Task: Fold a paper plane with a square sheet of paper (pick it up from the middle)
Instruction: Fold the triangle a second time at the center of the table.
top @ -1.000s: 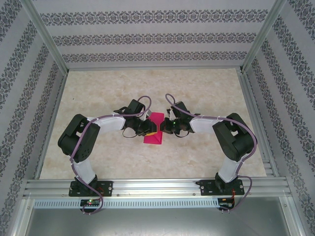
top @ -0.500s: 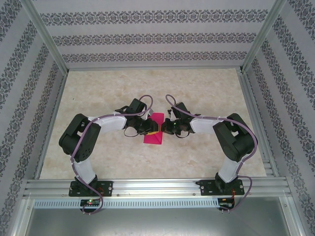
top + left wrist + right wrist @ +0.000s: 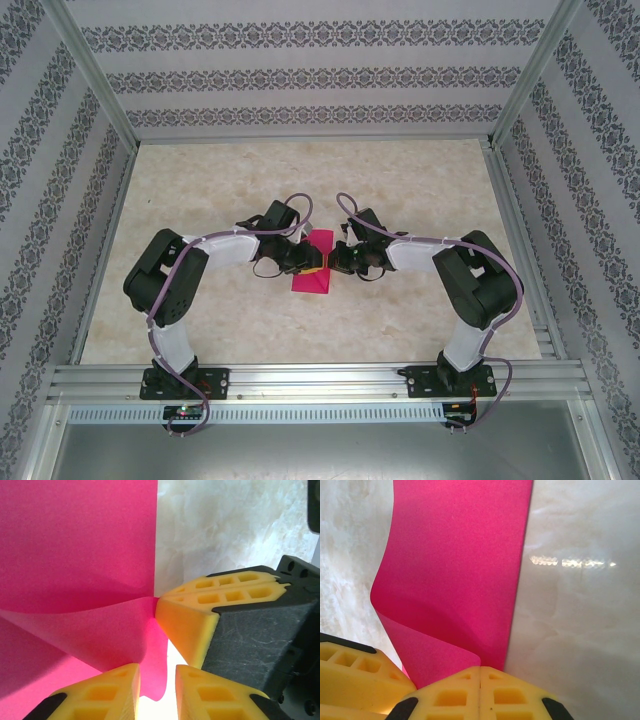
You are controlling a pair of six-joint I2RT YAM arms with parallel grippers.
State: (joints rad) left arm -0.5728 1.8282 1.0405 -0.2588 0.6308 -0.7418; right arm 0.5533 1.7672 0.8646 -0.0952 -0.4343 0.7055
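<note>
The square sheet of paper [image 3: 311, 283] lies magenta-pink on the marble table between both arms, one part curled up off the surface. In the left wrist view the sheet [image 3: 75, 540] lifts into a flap whose edge hangs in the gap of my left gripper [image 3: 157, 672], which is open. My left gripper [image 3: 311, 262] sits over the paper's middle. My right gripper [image 3: 336, 261] faces it from the right. In the right wrist view my right gripper [image 3: 480, 669] is shut, tips touching the flap's corner on the sheet [image 3: 460, 555]; no paper shows between its pads.
Bare marble tabletop [image 3: 400, 180] spreads all around the paper. Patterned walls and aluminium posts [image 3: 95, 80] box in the cell. The right arm's yellow fingers [image 3: 195, 620] sit close beside my left fingers, nearly touching.
The left arm has shifted slightly right, bringing its gripper further over the paper. The right arm and the sheet look nearly unmoved.
</note>
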